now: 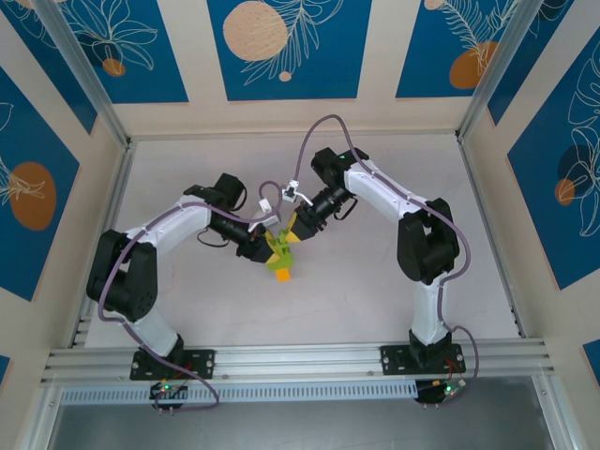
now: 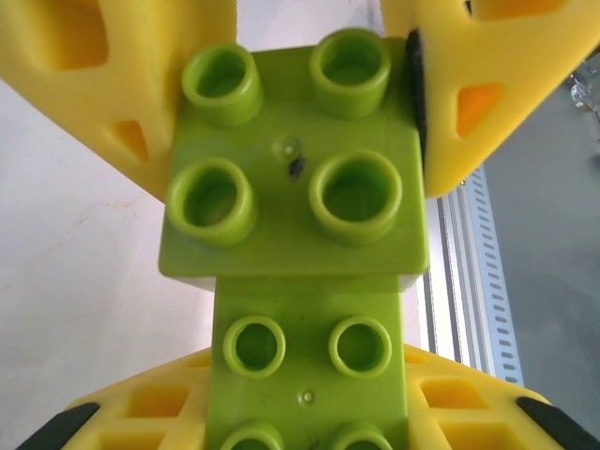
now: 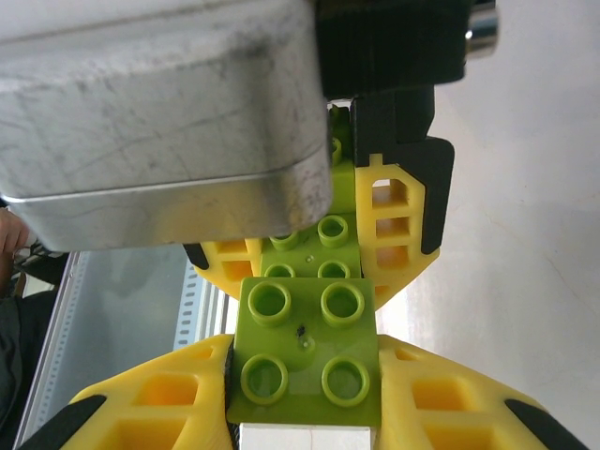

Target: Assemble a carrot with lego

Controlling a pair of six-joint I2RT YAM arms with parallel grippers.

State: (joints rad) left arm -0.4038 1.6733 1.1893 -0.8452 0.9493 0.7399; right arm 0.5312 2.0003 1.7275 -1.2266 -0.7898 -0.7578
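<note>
Both arms meet over the middle of the table (image 1: 366, 300)! The left end effector (image 1: 265, 246) is clamped on the carrot (image 1: 278, 253), lime-green bricks with an orange brick (image 1: 283, 275) at the near tip. The right end effector (image 1: 290, 232) pinches a square four-stud green brick (image 3: 305, 352), dark speck between its studs, overlapping the longer brick (image 2: 309, 366).

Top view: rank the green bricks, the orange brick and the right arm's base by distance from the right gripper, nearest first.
1. Green bricks: gripped by the right gripper, mid-table.
2. Orange brick: just beyond them, toward the near edge.
3. Right arm's base: at the near edge, right side.
</note>
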